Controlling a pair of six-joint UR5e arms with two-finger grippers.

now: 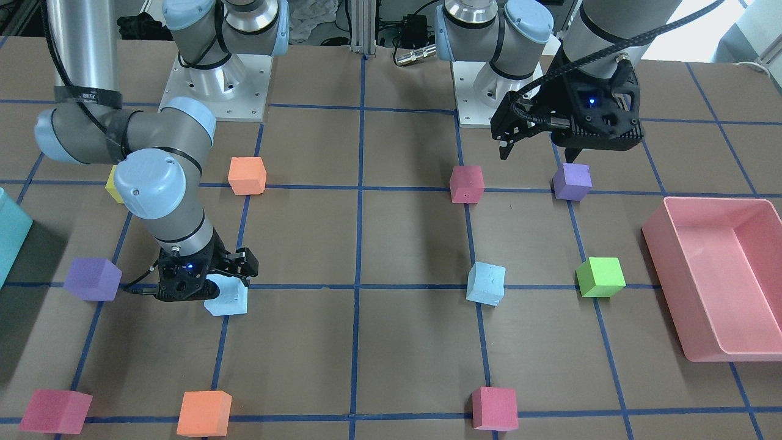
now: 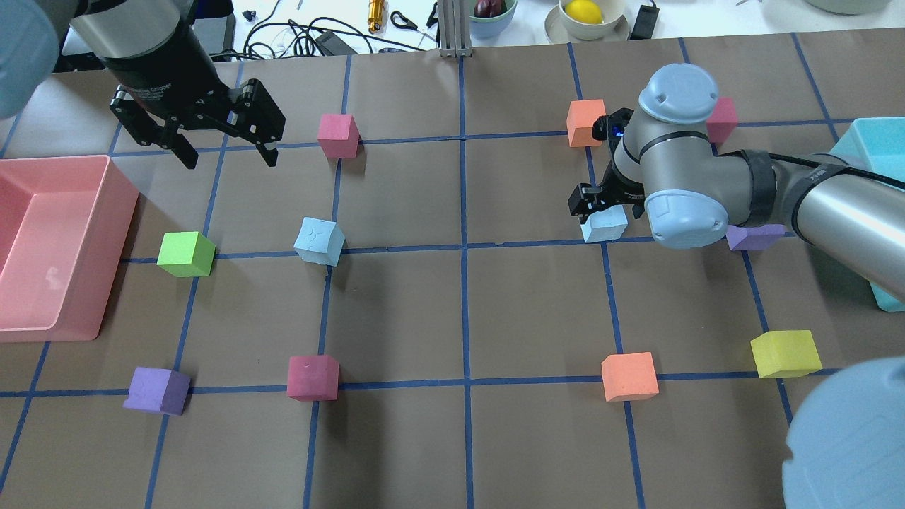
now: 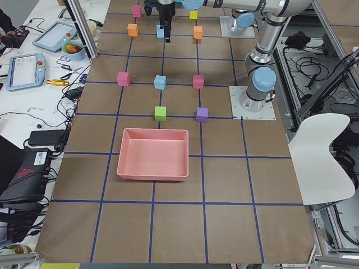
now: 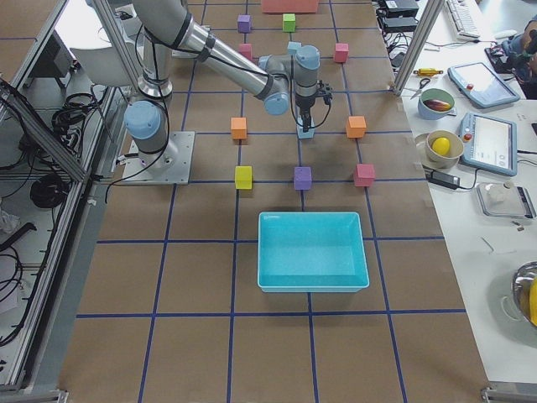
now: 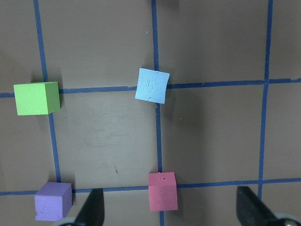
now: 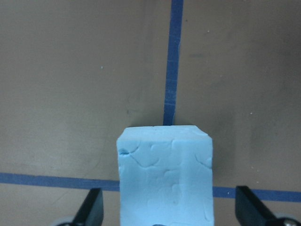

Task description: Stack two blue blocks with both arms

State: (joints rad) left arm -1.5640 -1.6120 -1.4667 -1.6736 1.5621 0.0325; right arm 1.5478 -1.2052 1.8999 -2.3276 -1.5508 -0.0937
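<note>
One pale blue block [image 2: 604, 224] sits on the table at a tape crossing on the right side. My right gripper [image 2: 597, 209] is lowered around it. In the right wrist view the block [image 6: 164, 174] stands between the two spread fingers [image 6: 91, 209], with a gap on each side, so the gripper is open. The other blue block [image 2: 319, 241] sits alone left of centre and also shows in the left wrist view [image 5: 152, 85]. My left gripper [image 2: 230, 161] hangs open and empty above the table, beyond that block and to its left.
A pink bin [image 2: 120, 212] stands at the left edge and a teal bin [image 2: 866, 141] at the right edge. A green cube [image 2: 185, 253] lies beside the free blue block. Magenta [image 2: 336, 135], orange [image 2: 585, 122], purple [image 2: 755, 235] and yellow [image 2: 785, 353] cubes lie around.
</note>
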